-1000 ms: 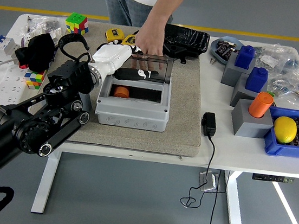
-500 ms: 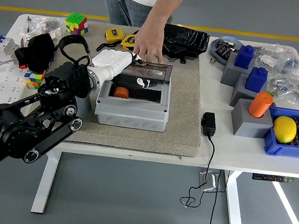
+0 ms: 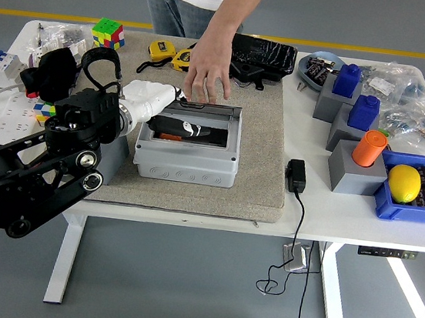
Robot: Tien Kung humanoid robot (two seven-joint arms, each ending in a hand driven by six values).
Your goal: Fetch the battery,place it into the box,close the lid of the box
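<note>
On the desk [image 3: 330,212], the left hand [image 3: 172,120] reaches into the grey box [image 3: 186,156], fingers under its clear lid [image 3: 201,123]. A person's hand [image 3: 207,77] rests at the lid's far edge. Something orange shows inside, mostly hidden.

Black jointed left arm [image 3: 32,176], white-shelled hand [image 3: 154,99], black fingers [image 3: 181,126]

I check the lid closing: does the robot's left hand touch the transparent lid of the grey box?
Not that I can see. In the head view the left hand reaches under the transparent lid of the grey box, fingers down inside the box.
</note>
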